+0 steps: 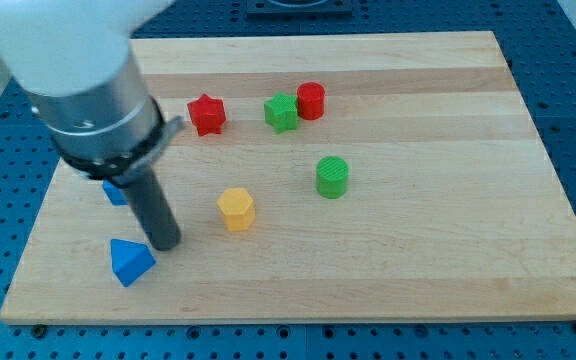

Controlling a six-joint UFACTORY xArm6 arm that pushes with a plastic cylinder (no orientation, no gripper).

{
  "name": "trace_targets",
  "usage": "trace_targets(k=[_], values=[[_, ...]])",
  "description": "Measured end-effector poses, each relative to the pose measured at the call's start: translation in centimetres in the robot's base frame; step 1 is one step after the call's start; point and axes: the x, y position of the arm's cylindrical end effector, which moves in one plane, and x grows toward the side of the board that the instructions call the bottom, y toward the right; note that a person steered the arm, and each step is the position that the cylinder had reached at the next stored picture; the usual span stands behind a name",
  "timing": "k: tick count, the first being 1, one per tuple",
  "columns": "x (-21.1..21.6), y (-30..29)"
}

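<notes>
Wooden board (388,250) (pale grain) — my tip (165,244) beside blue triangular block (130,261).

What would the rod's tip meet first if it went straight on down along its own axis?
The rod points straight down, and my tip already rests on the pale wooden board, so it meets the board itself. The blue triangular block sits just beside it, to the view's lower left; contact is unclear.
</notes>
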Motion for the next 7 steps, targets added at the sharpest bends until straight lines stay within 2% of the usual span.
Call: trace_targets(k=[1,2,3,4,7], values=[[4.1,-0.8],[5.0,-2.8],[3.7,-3.6],[-1.6,-5.4],[-2.3,-8.9]])
